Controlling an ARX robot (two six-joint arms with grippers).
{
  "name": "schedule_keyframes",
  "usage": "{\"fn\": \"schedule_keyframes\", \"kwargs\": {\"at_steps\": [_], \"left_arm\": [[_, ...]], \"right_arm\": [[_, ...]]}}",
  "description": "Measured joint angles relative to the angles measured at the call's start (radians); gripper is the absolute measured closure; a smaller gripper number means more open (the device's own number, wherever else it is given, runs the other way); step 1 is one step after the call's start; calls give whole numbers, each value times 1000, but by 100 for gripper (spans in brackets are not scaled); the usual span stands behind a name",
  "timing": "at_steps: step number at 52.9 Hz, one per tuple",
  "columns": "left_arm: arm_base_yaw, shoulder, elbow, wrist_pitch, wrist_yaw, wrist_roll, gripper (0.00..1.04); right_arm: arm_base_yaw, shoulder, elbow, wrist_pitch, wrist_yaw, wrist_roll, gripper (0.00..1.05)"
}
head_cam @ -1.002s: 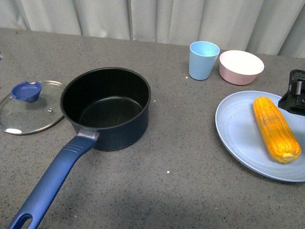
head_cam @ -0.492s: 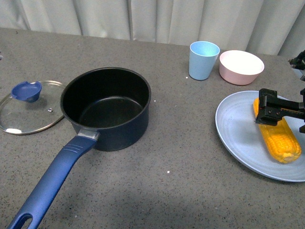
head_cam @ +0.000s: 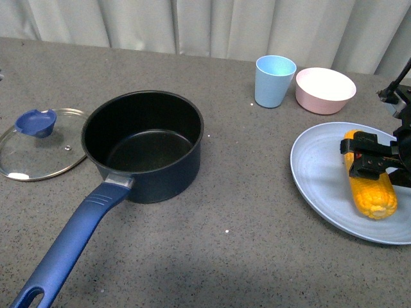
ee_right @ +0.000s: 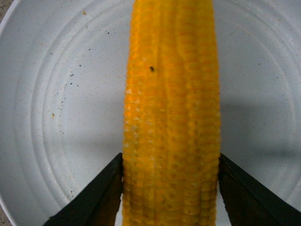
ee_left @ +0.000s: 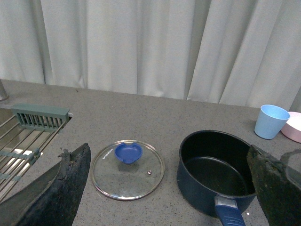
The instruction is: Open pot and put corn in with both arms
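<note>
The dark navy pot (head_cam: 142,144) stands open at the table's middle left, its long blue handle (head_cam: 70,244) pointing to the front edge. Its glass lid (head_cam: 40,142) with a blue knob lies flat just left of it. The yellow-orange corn (head_cam: 370,186) lies on the light blue plate (head_cam: 321,173) at the right. My right gripper (head_cam: 367,163) is shut on the corn across its middle; in the right wrist view both black fingers (ee_right: 94,202) press the corn's (ee_right: 171,117) sides. My left gripper (ee_left: 169,188) is open and empty, above and before the pot (ee_left: 216,169) and lid (ee_left: 128,162).
A light blue cup (head_cam: 275,80) and a pink bowl (head_cam: 325,90) stand at the back right, behind the plate. White curtains hang behind the table. A metal drying rack (ee_left: 28,136) shows at the far left in the left wrist view.
My right gripper has come in from the right edge over the plate, lowered onto the corn and shut on it. The corn has shifted slightly. The pot and lid have not moved.
</note>
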Motion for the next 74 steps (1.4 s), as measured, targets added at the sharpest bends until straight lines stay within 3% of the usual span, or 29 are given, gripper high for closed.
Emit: {"fn": "schedule_keyframes", "kwargs": {"at_steps": [12,25,38,48,62,74], "left_arm": [[0,0,0,0,0,0,6],[0,0,0,0,0,0,6],[0,0,0,0,0,0,6],[0,0,0,0,0,0,6],[0,0,0,0,0,0,6],[0,0,0,0,0,0,6]], "right_arm": [[0,-2,-2,0,-19,6,75],[-13,-61,-36,12,-116,34,87],[-12,-223,-80,88,-463,165,92],[84,-254,-67,261,-761,363,93],[265,-76,94,273,-776,475,94],[363,13,249,247,-792,496,94]]}}
